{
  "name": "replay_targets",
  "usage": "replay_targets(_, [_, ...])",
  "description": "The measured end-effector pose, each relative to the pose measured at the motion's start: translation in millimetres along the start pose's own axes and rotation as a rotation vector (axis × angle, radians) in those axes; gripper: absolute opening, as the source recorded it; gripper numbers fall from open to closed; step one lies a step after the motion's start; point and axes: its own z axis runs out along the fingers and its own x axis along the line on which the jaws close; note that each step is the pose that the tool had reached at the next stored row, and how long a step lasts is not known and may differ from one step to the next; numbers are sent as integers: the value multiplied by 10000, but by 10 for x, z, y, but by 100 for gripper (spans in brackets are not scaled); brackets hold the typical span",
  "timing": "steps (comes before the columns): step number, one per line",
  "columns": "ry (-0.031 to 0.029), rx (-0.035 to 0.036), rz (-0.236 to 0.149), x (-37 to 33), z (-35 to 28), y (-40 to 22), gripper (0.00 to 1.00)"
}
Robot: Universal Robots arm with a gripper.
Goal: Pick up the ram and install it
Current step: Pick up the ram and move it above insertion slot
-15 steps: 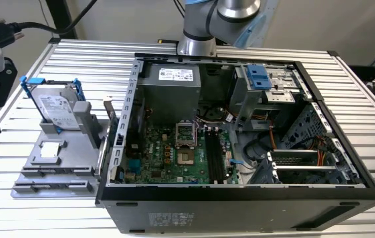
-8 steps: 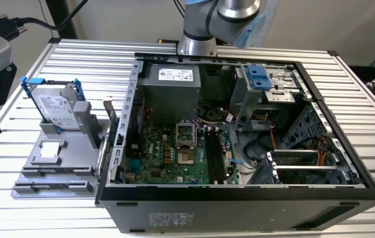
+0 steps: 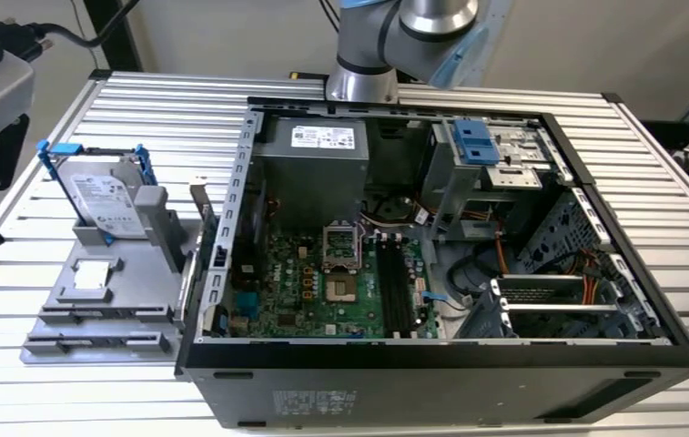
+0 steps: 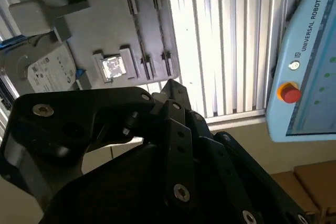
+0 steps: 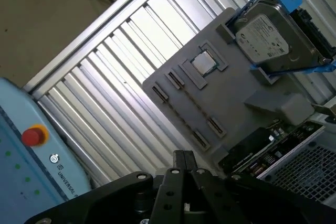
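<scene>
Black metal links of the gripper [image 5: 184, 157] show in both wrist views, and its fingers [image 5: 179, 162] look pressed together with nothing between them. The gripper looks down from above on the ribbed aluminium worktop [image 3: 666, 182] and a grey tray [image 5: 247, 85].

On that tray a silver hard drive [image 5: 265, 38] sits in a blue bracket and a small square chip [image 5: 203, 64] lies in its pocket. Two narrow holders [image 5: 178, 115] each hold a thin ram stick between their end clips. A pale blue control pendant [image 4: 307, 61] with a red button sits beside the worktop's edge.

In the exterior view the tray stands just beside the open computer case [image 3: 441, 382], on the exterior view's left of it. Inside the case lies a green motherboard [image 3: 296, 291] with long black slots [image 3: 395, 291]. No ram can be told apart there. A dark strip stands among the slots, too small to say whether it is another stick. The arm's base [image 3: 362, 77] rises behind the case.
</scene>
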Motion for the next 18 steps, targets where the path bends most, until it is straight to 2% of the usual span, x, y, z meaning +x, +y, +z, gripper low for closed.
replay_targets(8, [-2, 25, -973, -12, 4, 11, 0])
replay_targets(18, [-15, 59, -2504, -19, 8, 17, 0])
